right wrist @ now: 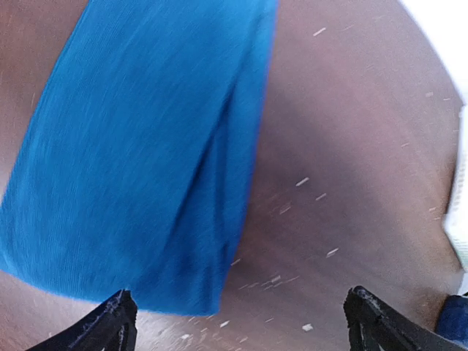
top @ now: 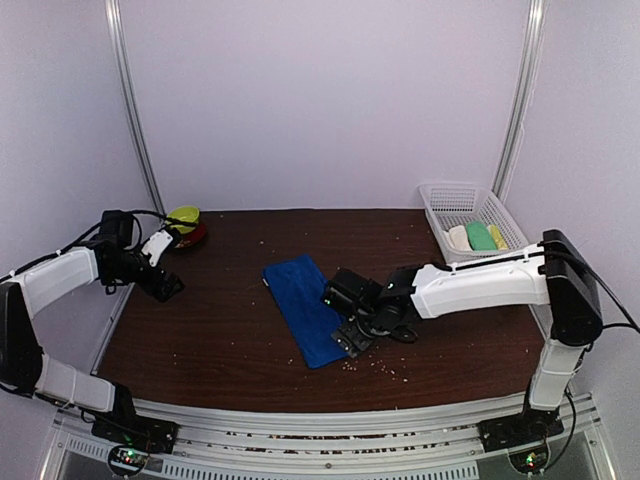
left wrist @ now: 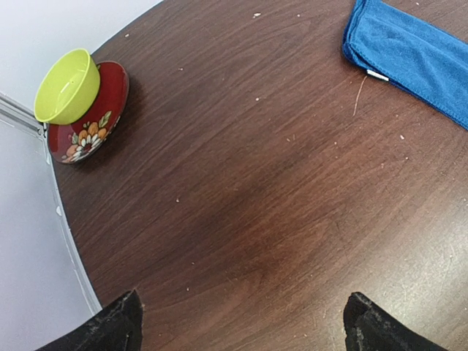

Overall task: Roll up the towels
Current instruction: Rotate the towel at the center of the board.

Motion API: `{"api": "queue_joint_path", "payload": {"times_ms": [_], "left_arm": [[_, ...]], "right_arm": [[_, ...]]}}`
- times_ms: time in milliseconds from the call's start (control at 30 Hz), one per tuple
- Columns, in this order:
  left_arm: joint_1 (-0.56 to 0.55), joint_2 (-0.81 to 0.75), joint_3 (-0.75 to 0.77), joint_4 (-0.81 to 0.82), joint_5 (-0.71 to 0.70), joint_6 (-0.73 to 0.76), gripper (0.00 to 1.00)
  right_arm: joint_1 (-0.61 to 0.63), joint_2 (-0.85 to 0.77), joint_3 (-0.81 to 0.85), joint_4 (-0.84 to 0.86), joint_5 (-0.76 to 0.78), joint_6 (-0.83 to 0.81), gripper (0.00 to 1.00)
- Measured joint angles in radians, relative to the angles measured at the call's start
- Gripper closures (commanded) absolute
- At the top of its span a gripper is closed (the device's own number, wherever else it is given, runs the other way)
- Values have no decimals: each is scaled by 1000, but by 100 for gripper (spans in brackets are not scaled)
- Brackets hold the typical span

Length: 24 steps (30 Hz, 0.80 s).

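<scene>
Right wrist view shows the right hand point(right wrist: 241, 322) spread to its full width with nothing held, poised just over the near short end of the blue towel point(right wrist: 146, 146). The towel is laid flat as a long folded strip, running slantwise from the middle of the worktop point(top: 220, 330) toward its near edge. It is judged to be light, soft and limp: it would sag and bunch if lifted, and it may be dragged across the smooth wood rather than turned over. Stacked layers are seen along one long edge, so the near short end is judged the best place for a hold, with all layers pinched together so the roll starts evenly. A small white tag point(left wrist: 377, 74) is seen at the far corner. Crumbs point(top: 385, 368) are scattered by the near end and could be rolled into the cloth. Nothing is seen blocking the strip itself. A mesh basket point(top: 470, 200) is set at the far right corner; whether the pale bundle point(top: 458, 238) in it is another towel cannot be told. The left hand point(left wrist: 241, 322), also wide open and empty, is held near the left edge, well apart from the towel. At the far left corner, a yellow-green bowl point(left wrist: 67, 85) is rested on a red flowered bowl point(left wrist: 91, 121).
</scene>
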Motion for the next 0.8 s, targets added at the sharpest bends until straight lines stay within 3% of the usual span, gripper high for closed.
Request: {"api": "queue_joint_path", "payload": {"times_ms": [267,567,800], "left_arm": [[0,-2,-11,1,9,0,2],[0,-2,-14,5,12,1,2],[0,-2,-15,7,13,1,2]], "right_arm": [[-101,39,286,51,90,-89,0],[-196,508,749,147,123,-180,0],[-232,656,793,177,152,-203,0]]}}
